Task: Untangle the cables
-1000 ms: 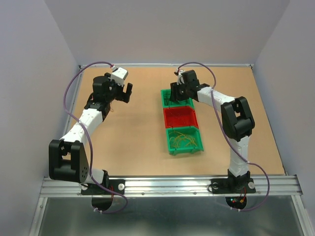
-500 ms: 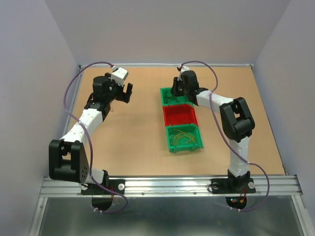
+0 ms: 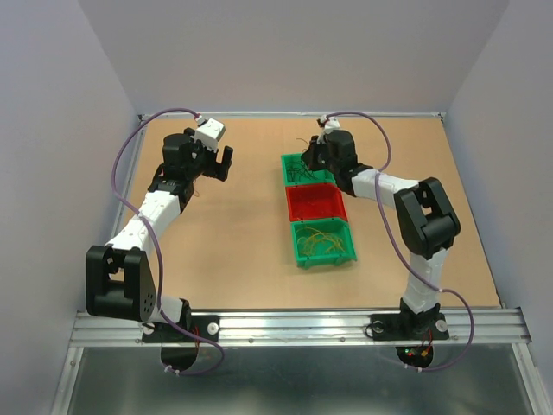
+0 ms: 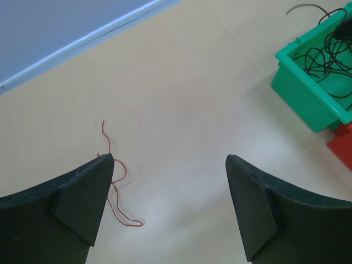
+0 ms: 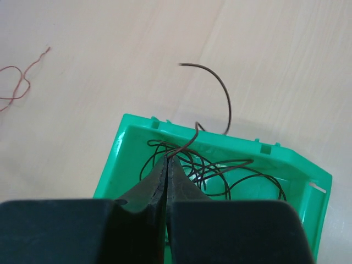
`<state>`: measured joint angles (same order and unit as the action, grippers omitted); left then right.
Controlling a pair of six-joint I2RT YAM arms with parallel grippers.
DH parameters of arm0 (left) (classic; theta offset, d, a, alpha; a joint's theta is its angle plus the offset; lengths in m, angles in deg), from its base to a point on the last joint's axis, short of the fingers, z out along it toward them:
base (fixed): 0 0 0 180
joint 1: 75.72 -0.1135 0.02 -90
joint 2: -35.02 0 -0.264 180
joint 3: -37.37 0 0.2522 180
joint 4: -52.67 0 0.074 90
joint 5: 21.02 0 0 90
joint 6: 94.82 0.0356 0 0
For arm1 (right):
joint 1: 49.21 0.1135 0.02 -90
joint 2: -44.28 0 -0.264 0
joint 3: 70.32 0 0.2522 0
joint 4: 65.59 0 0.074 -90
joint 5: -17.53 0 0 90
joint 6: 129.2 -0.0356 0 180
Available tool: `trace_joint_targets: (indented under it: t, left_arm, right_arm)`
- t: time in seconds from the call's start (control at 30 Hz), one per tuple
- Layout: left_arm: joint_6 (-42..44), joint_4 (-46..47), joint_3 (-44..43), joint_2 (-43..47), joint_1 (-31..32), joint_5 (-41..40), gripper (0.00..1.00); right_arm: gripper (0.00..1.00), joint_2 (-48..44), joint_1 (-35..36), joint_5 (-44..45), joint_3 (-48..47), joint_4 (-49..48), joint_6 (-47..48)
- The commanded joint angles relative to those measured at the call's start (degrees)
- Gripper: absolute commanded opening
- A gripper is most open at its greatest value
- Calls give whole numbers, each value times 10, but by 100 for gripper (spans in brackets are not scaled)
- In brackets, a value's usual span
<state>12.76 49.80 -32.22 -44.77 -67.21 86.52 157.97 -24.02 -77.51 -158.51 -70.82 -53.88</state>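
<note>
**R gripper pinches dark strand over far bin; L gripper spread**

Hard to see: in the top view the right gripper (image 3: 313, 158) covers part of the far green bin (image 3: 290, 167), and the wires there are too thin to count. In the left wrist view one finger (image 4: 82, 198) overlaps part of the red strand (image 4: 132, 224), and the red bin (image 4: 342, 146) is cut off at the frame edge. In the right wrist view an arc of dark wire (image 5: 226, 93) sticks out past the far bin's rim. Can't tell if it's the pinched one.

Counts: 3 bins in a row on the worktop (image 3: 233, 251), 2 green w/ 1 red btwn. The far one holds tangled dark cables (image 5: 220, 176). The near green bin (image 3: 302, 257) holds yellow-orange cables (image 3: 324, 242). 1 red strand lies loose on the worktop.

Grippers: the right fingers are pressed together on a dark strand (image 5: 196, 131) just above that tangle. The left gripper (image 4: 169, 162) is spread wide, holding nothing, above the red strand.
</note>
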Motion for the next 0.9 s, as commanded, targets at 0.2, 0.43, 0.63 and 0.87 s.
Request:
trace_joint_targets:
  t: [0.2, 0.43, 0.63, 0.87]
  left_arm:
    - [7, 20, 3, 2, -2, 4, 95]
    - [6, 20, 5, 3, -2, 5, 95]
    - [6, 19, 5, 8, -2, 2, 95]
    - [7, 18, 6, 14, -2, 2, 95]
  right_arm:
    - [1, -137, 4, -52, 98, -111, 35]
    - [0, -159, 4, -75, 99, -64, 43]
    - [1, -128, 4, -94, 33, 79, 68]
    - [0, -30, 3, -99, -64, 173, 108]
